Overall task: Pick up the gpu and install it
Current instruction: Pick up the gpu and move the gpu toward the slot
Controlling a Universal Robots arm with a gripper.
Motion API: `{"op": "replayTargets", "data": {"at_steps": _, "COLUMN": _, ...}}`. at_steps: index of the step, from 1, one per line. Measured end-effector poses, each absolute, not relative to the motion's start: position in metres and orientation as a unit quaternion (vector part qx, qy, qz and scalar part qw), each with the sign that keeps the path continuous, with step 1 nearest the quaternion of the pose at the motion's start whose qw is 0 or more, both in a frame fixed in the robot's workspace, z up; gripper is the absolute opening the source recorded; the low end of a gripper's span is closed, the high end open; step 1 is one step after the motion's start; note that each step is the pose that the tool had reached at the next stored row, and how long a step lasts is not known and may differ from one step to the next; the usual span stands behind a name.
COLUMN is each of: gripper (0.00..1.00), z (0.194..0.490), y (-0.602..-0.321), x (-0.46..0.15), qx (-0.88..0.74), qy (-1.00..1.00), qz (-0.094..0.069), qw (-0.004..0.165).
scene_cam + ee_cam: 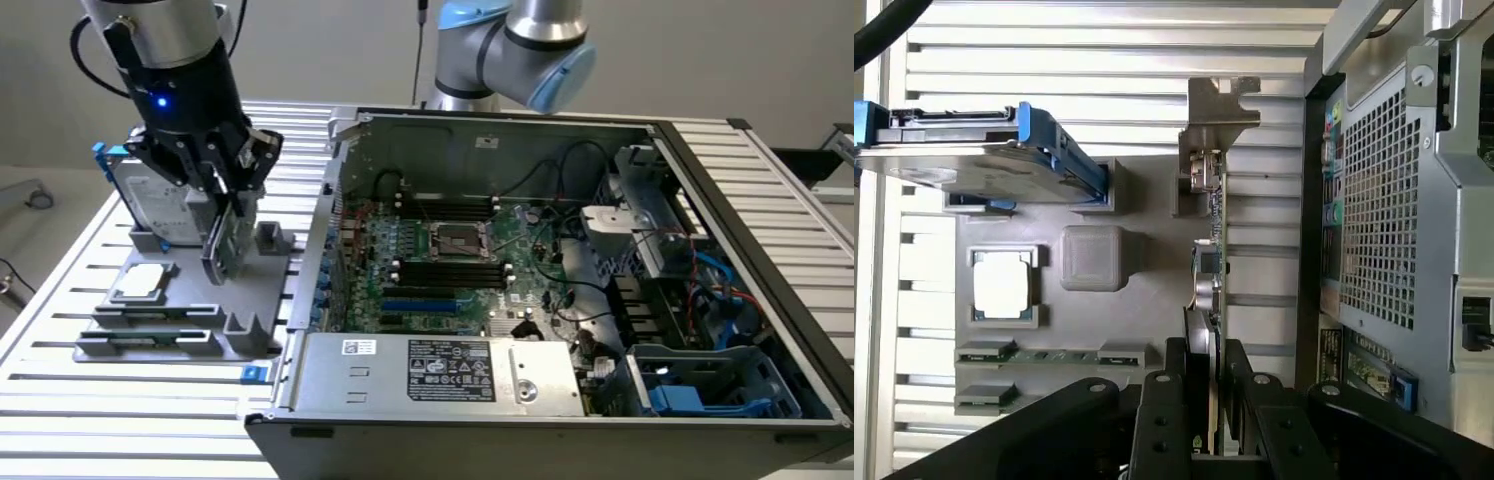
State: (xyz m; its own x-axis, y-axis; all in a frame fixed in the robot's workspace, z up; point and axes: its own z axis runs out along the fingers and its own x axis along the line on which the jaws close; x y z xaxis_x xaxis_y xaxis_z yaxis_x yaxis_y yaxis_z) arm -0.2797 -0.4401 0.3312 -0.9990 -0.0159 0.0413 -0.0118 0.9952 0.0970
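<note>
The gpu (pixel 218 245) stands on edge over the grey parts holder (pixel 160 345), at the exterior view's left, beside the open computer case (pixel 334 170). My gripper (pixel 224 195) comes down on it from above and is shut on its upper edge. In the wrist view the gpu (pixel 1216 225) appears edge-on: thin green board, silver end bracket (pixel 1220 110), black shroud between my fingers (pixel 1174 400). The gripper (pixel 1206 400) clamps it from both sides. I cannot tell whether the card's lower edge still rests in the holder.
A silver hard drive with blue rails (pixel 147 195) stands behind the gpu on the holder. A square CPU chip (pixel 143 282) and memory sticks (pixel 147 318) lie nearby. The case's motherboard (pixel 454 250) lies exposed, with a power supply (pixel 441 370) in front. A second arm (pixel 527 50) stands behind the case.
</note>
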Motion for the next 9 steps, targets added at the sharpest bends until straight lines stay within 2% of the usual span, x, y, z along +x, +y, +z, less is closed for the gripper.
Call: {"op": "replayTargets", "data": {"at_steps": 9, "gripper": 0.26, "z": 0.366, "y": -0.440, "x": -0.279, "qx": 0.007, "qy": -0.999, "qz": -0.049, "qw": 0.021}}
